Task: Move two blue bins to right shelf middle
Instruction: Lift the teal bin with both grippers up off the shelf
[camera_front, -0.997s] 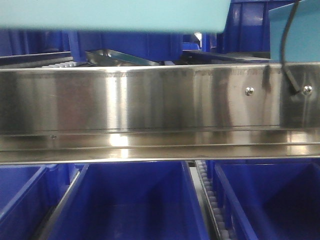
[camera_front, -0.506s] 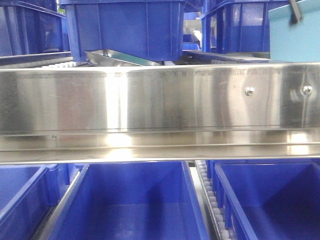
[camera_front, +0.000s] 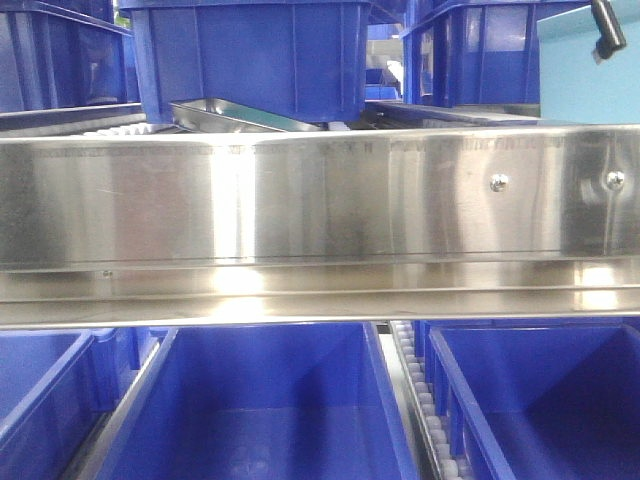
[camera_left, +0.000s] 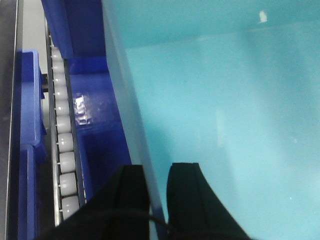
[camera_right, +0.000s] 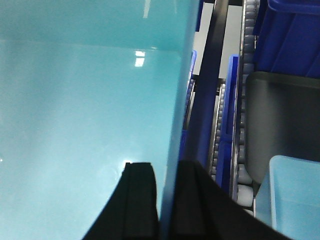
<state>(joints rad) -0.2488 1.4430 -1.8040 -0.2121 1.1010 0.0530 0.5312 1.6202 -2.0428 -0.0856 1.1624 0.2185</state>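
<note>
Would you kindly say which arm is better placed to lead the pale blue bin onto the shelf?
Probably right: the left gripper and right gripper each clamp a wall of the pale blue bin, but another one shows far right in the front view.

Bright, even light. Strong glare band on steel shelf rail (camera_front: 225, 200). Small white highlights on teal bin (camera_right: 75, 125) just above right tool (camera_right: 164, 172). Tool fingers (camera_right: 140, 200) black, soft, out of focus.
</note>
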